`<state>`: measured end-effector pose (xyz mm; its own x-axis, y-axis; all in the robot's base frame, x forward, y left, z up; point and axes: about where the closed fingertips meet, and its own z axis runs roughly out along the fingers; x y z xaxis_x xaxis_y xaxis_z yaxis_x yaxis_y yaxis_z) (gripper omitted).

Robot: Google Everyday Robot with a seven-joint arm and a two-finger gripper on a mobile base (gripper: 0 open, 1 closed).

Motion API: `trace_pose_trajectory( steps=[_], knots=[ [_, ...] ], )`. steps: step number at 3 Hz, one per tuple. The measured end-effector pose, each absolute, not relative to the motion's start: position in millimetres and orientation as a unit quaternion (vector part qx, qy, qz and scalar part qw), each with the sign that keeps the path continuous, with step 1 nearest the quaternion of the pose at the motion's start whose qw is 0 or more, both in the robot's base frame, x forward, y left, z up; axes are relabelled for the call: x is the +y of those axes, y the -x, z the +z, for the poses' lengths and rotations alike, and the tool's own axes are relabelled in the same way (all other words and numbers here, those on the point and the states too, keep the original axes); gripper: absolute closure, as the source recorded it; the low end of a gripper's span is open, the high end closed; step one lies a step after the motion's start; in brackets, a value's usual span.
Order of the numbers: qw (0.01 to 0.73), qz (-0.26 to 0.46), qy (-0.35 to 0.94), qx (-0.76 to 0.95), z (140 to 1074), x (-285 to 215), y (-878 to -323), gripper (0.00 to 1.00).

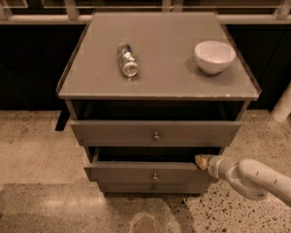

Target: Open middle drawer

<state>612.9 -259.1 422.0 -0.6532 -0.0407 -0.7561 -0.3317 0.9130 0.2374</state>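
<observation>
The grey cabinet has three drawers. The middle drawer (pixel 136 173), with a small round knob (pixel 155 176), stands pulled out partway, with a dark gap above its front. My gripper (pixel 202 161) is at the right end of this drawer's top edge, touching it, with the white arm (pixel 252 177) coming in from the lower right. The top drawer (pixel 155 132) above it is also pulled out. Only a thin strip of the bottom drawer (pixel 153 188) shows.
On the cabinet top (pixel 160 72) a silver can lies on its side at the left and a white bowl (pixel 214 56) stands at the right. A railing (pixel 150 18) runs behind. A white post (pixel 287 103) stands at the right on the speckled floor.
</observation>
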Motion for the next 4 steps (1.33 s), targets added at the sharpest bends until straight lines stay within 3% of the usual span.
trace_pose_trajectory(
  steps=[4],
  knots=[
    [0.377,0.225,0.140,0.888,416.0,-254.5,-577.2,1.00]
  ],
)
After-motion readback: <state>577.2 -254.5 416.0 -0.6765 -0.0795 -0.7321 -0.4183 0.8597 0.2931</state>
